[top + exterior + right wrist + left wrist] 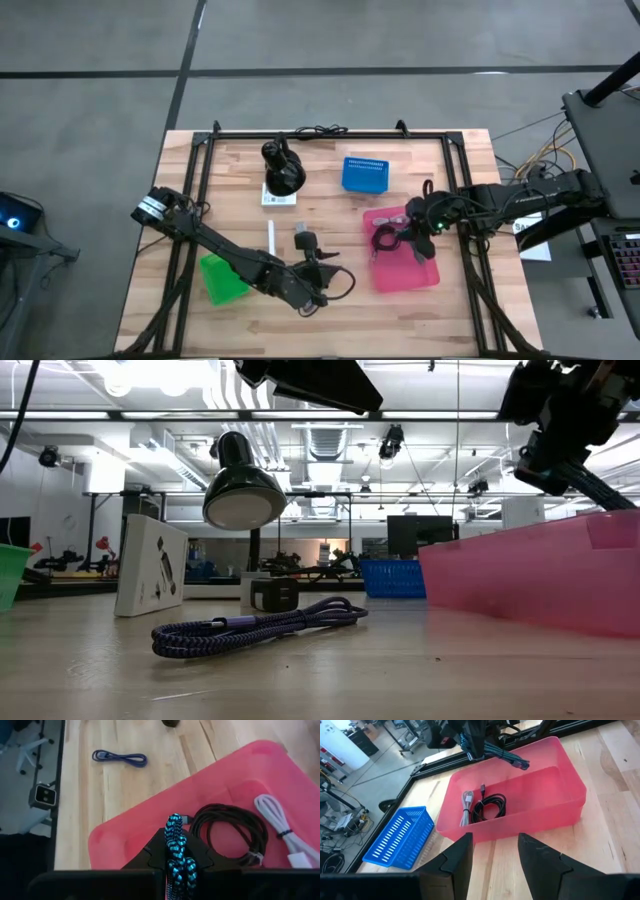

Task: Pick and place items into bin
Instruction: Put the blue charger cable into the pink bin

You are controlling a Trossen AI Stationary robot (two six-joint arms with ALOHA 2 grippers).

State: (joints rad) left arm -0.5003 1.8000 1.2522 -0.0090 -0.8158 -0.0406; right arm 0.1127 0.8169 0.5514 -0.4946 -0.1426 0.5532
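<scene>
Wooden table [330, 300] with a black frame, on a grey floor. Pink bin [402, 252] at about 3 o'clock from the table's middle, blue basket [364, 174] at 1 o'clock, green box [222, 277] at 8 o'clock, big black round thing [283, 168] at 11 o'clock.

Right gripper [176, 865] up over the pink bin, fingers pressed tight, pinching a teal and black braided cable [176, 851]. Already lying in the bin: a black coiled cable [231, 832] and a white cable [280, 832].

Left gripper [492, 852] up over the table near its middle, pointing at the bin, fingers spread, holding nothing.

Purple cable [255, 630] lying on the wood, well apart from the bin, waiting to be picked.

Best way now, most likely: keep the teal cable over the middle of the bin, go down a little, then let go, so the loose end does not hang over the wall. Keep the left arm back, out of the way.
</scene>
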